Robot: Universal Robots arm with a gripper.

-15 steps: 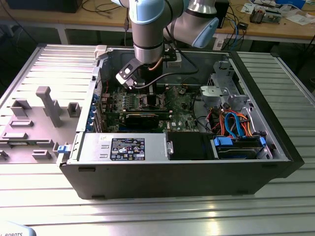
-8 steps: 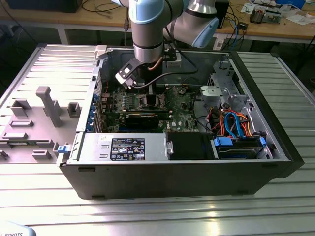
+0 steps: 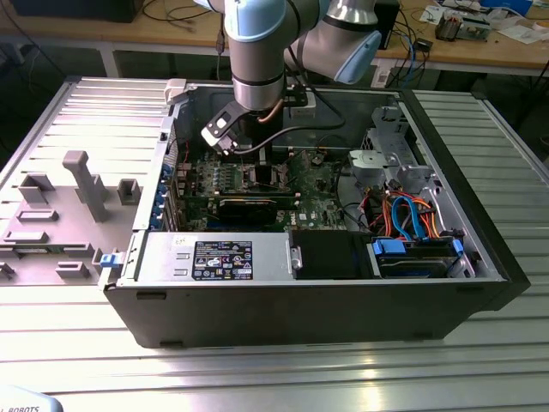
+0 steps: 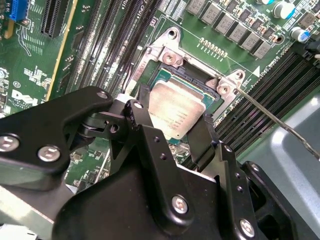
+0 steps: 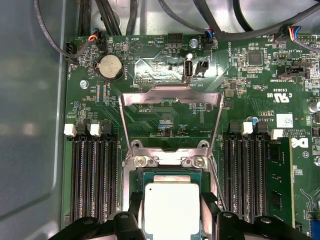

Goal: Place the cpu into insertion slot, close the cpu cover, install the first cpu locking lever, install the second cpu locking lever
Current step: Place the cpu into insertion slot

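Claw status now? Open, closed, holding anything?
Claw: closed on the cpu, holding it at the insertion slot.

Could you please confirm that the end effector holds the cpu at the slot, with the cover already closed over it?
Not quite. The cover is open, hinged back away from the slot, as the first wrist view shows. The rest stands: the end effector holds the cpu at the slot.
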